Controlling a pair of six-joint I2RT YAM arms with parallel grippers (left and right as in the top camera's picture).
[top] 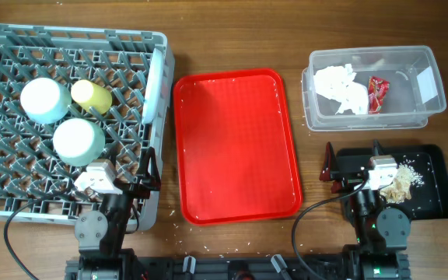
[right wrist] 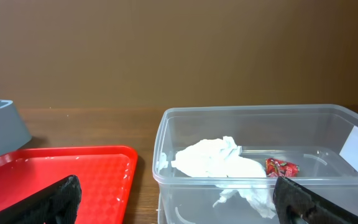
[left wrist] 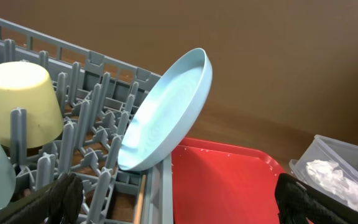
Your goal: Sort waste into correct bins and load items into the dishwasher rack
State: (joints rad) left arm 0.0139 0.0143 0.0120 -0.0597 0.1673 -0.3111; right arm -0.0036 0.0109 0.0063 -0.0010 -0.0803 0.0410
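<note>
The grey dishwasher rack [top: 68,33] at the left holds two upturned pale bowls [top: 45,99] [top: 78,140], a yellow cup [top: 92,95] and a light-blue plate [top: 153,84] standing on edge. The plate [left wrist: 166,112] and cup [left wrist: 23,102] also show in the left wrist view. A thin wooden stick [left wrist: 140,199] seems to lie by the rack's right wall. The clear tub [top: 434,74] holds the white napkin [top: 342,88] and red wrapper [top: 378,93]. Rice scraps [top: 407,180] lie in the black tray [top: 434,159]. My left gripper [top: 148,169] is open and empty at the rack's front right corner. My right gripper [top: 333,167] is open and empty at the black tray's left end. I cannot see the fork.
The flat red serving tray [top: 236,144] lies between the rack and the bins, with a few pale crumbs on it. Crumbs also dot the wooden table in front of it. In the right wrist view the tub [right wrist: 253,174] is straight ahead, with the tray [right wrist: 61,168] to its left.
</note>
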